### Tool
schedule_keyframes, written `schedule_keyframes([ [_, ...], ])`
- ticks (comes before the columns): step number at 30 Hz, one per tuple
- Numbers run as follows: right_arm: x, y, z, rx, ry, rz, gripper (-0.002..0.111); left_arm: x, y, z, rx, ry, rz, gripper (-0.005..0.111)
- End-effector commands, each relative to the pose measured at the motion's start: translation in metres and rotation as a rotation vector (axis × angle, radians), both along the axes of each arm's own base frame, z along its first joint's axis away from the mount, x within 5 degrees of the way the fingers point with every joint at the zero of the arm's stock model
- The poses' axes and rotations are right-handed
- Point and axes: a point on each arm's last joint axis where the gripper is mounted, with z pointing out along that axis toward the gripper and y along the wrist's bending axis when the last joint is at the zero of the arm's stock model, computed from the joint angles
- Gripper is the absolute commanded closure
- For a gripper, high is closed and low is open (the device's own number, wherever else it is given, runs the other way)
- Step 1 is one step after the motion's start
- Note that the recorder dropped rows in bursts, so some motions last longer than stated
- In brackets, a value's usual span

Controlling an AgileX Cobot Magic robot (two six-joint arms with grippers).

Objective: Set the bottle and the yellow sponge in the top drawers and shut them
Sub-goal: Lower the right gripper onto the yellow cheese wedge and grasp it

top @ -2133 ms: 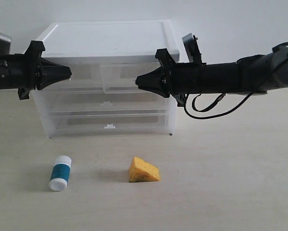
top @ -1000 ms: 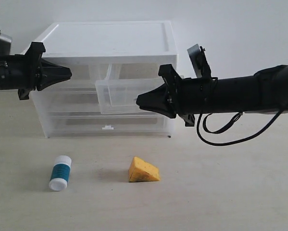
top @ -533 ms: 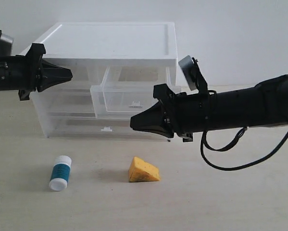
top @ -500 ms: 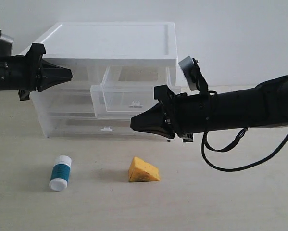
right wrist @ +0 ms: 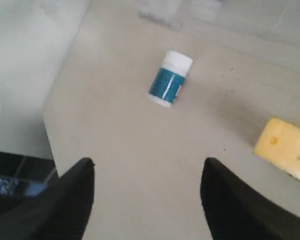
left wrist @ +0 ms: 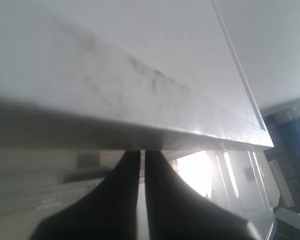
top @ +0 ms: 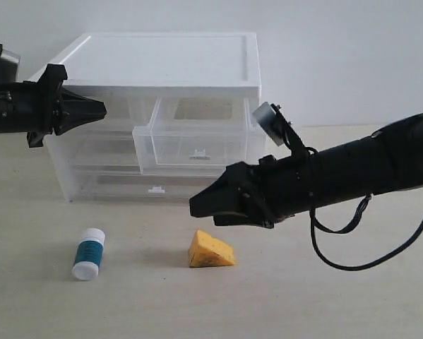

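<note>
The white bottle (top: 89, 254) with its teal band lies on the table at the front left, also seen as the bottle (right wrist: 170, 78) in the right wrist view. To its right lies the yellow sponge (top: 211, 251), a wedge, the same sponge (right wrist: 285, 150). The right top drawer (top: 197, 145) stands pulled out. My right gripper (top: 199, 206) hangs open just above and left of the sponge, with nothing between its fingers (right wrist: 84, 172). My left gripper (top: 102, 109) is shut at the front of the closed left top drawer (top: 102, 150); its fingers (left wrist: 132, 165) sit under the cabinet's top edge.
The white drawer cabinet (top: 162, 60) stands at the back, with two full-width drawers (top: 158, 188) under the top ones. A black cable (top: 352, 261) loops below the right arm. A pale wall rises behind.
My right gripper drew the right top drawer out, let go, then dropped forward and down toward the sponge. The left arm has stayed still.
</note>
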Motion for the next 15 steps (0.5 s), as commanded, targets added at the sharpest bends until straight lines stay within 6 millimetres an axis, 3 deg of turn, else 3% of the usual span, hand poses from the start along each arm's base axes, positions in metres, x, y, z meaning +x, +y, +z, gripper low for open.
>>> schedule_keyframes([
  [1,-0.008,-0.005,-0.011,-0.160,-0.168,0.171,0.059,0.006,0.005,0.002,0.010,-0.015,0.057,0.103],
  [3,-0.009,-0.005,-0.022,-0.283,-0.299,0.214,0.071,0.006,0.005,0.002,0.010,-0.015,0.057,0.103],
  [5,-0.008,-0.002,-0.026,-0.350,-0.371,0.208,0.069,0.006,0.005,0.002,0.008,-0.015,0.055,0.103],
  [11,-0.006,0.008,-0.031,-0.507,-0.640,0.304,0.044,0.005,0.005,0.002,0.014,-0.015,0.047,0.103],
  [15,-0.009,0.016,-0.033,-0.553,-0.729,0.354,0.043,0.005,0.004,0.002,0.013,-0.016,0.046,0.103],
])
